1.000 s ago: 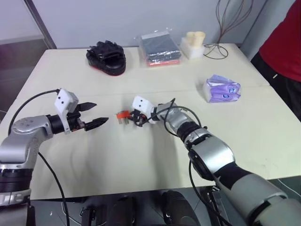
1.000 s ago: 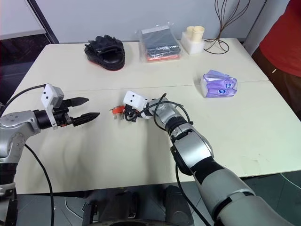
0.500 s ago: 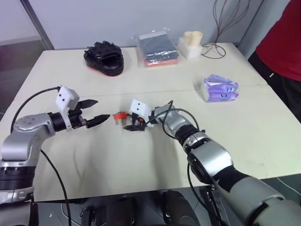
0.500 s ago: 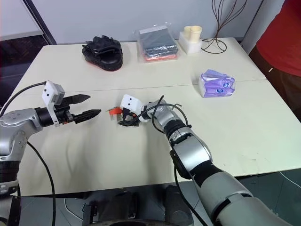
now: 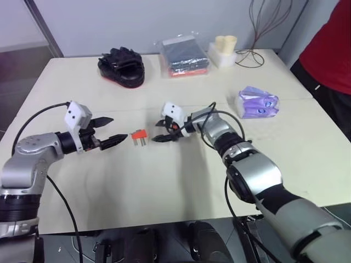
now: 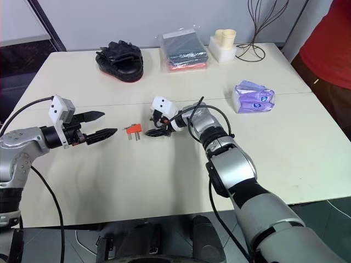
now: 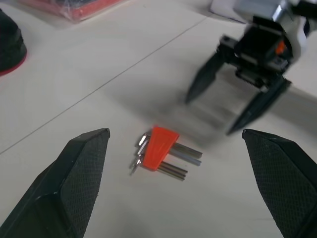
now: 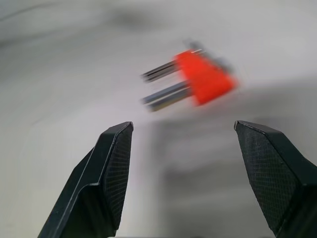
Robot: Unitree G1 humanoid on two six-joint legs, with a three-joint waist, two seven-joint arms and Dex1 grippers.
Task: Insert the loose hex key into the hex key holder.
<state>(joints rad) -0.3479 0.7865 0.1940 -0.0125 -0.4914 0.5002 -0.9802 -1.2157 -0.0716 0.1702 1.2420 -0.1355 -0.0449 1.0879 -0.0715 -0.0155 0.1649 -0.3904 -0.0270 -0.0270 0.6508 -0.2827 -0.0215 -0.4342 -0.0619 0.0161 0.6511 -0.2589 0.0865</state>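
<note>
The hex key holder [image 5: 139, 134], a small orange-red block with short metal keys sticking out, lies flat on the cream table [image 5: 164, 186] between my two grippers. My right gripper [image 5: 159, 131] hovers just right of it, open and empty, pointing at the holder [image 8: 205, 79]. My left gripper [image 5: 118, 128] stands open on the other side, a short gap from the holder [image 7: 161, 148]. I cannot pick out the loose hex key apart from the keys in the holder.
A black padded mitt [image 5: 122, 60], a wrapped dark packet [image 5: 185, 55], cream cups on a white box [image 5: 225, 49] and a wire stand [image 5: 258, 33] line the far edge. A purple tissue packet [image 5: 258, 103] lies right. A person in red [image 5: 329, 44] stands at the right.
My right gripper has opened and drawn back up and to the right, away from the holder, which now lies free on the table. The left arm has stayed put.
</note>
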